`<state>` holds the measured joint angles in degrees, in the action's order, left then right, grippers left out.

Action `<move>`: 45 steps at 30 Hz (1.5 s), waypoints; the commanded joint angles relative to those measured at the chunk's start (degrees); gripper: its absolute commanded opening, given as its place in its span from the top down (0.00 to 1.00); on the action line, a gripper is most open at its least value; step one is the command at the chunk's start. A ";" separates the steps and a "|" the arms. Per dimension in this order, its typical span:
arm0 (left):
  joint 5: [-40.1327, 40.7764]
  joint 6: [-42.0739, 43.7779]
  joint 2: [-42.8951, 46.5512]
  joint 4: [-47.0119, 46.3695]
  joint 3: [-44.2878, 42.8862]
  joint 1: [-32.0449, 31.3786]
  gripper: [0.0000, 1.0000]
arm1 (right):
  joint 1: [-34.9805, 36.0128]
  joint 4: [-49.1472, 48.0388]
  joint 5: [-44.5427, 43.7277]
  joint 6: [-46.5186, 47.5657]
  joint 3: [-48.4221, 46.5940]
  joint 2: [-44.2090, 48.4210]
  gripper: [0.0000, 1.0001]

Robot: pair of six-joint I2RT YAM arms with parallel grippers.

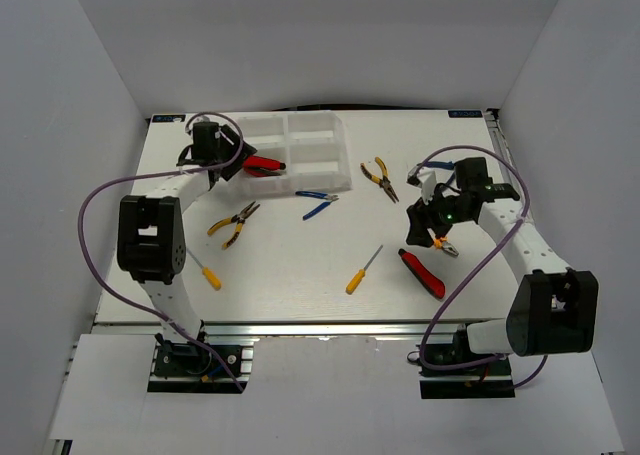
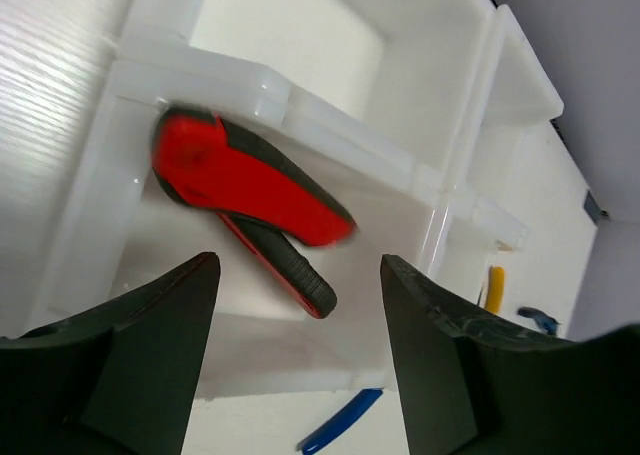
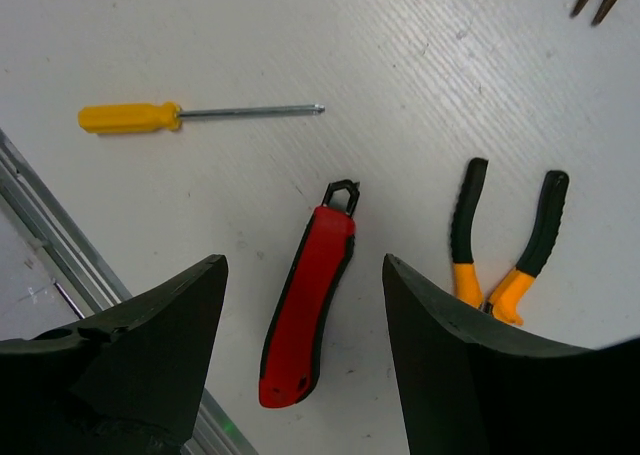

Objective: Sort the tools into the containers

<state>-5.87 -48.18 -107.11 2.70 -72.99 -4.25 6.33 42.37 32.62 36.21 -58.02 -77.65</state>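
The white translucent tray (image 1: 312,125) sits at the far side of the table (image 1: 290,300), left of centre, its compartments in two rows. In the near-left compartment lies a red-and-black cutter (image 2: 250,185). It has a fat red body with a dark grip, and a second red-and-black cutter lies beneath it, slanting across the floor. The left gripper (image 2: 300,270) hangs over that compartment with its jaws spread wide and nothing between them; the cutters lie free below.

Blue-handled pliers (image 1: 318,203) lie on the table just beside the tray's near edge. To their left are yellow-and-black pliers (image 1: 233,222), handles apart. Right of the tray lie yellow-handled pliers (image 1: 380,178). Two thin screwdrivers with yellow-orange handles lie nearer: the left screwdriver (image 1: 208,273) beside the left arm, the middle screwdriver (image 1: 363,271) near the table's centre.

The right gripper (image 3: 305,270) hovers at the right, jaws wide apart and holding nothing. Beneath it on the table lies a red-and-black knife (image 3: 300,325), slim and closed. Black-and-orange pliers (image 3: 505,245) lie just beside the knife, not touching it.
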 commanded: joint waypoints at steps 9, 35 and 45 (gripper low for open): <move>17.63 13.46 9.19 17.77 -9.45 0.12 0.21 | -0.09 -2.29 -11.70 -5.89 6.33 2.85 0.30; 16.42 6.36 49.61 17.52 25.96 4.16 0.02 | 12.22 -10.99 -28.84 -14.05 14.07 -3.65 0.27; 16.15 5.21 55.08 18.39 29.75 4.16 0.02 | 13.10 -13.10 -31.30 -14.23 16.18 -8.30 0.32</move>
<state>10.79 -42.54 -53.80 20.56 -43.62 -0.12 19.18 31.18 2.85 22.52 -43.90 -84.09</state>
